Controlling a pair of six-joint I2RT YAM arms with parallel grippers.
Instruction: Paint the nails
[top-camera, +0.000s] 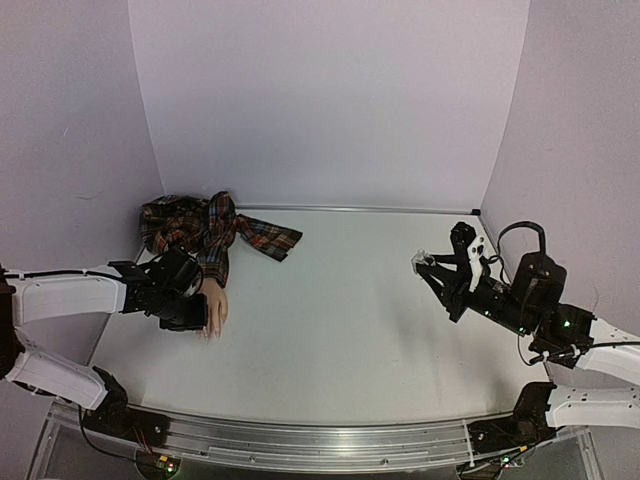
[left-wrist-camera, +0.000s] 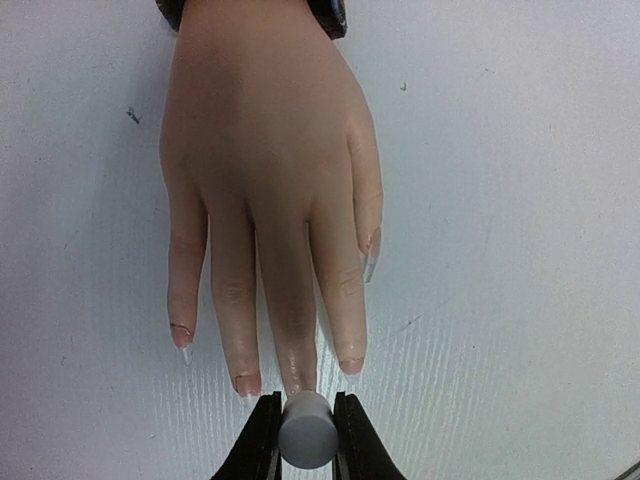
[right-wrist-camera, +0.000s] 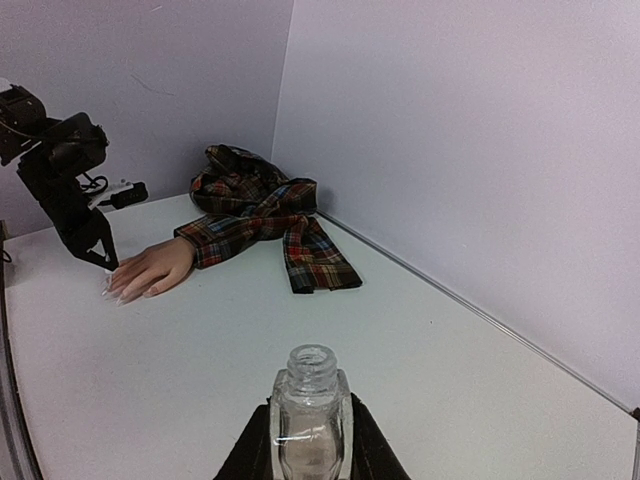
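The flesh-coloured mannequin hand (left-wrist-camera: 270, 180) lies palm down on the white table, fingers towards me in the left wrist view. Its pale glossy nails (left-wrist-camera: 247, 383) tip the fingers; the thumb nail (left-wrist-camera: 370, 262) is long and clear. My left gripper (left-wrist-camera: 307, 425) is shut on a small white cap (left-wrist-camera: 307, 438) right at the middle fingertip, hiding that nail. From above, the left gripper (top-camera: 195, 312) sits over the fingers of the hand (top-camera: 216, 300). My right gripper (right-wrist-camera: 311, 420) is shut on a clear, uncapped glass bottle (right-wrist-camera: 311, 400), held upright at the right side (top-camera: 424, 263).
A plaid sleeve (top-camera: 210, 228) trails from the wrist to the back left corner, one end lying out towards the middle (top-camera: 270, 238). Lilac walls close the back and both sides. A metal rail (top-camera: 300, 445) runs along the near edge.
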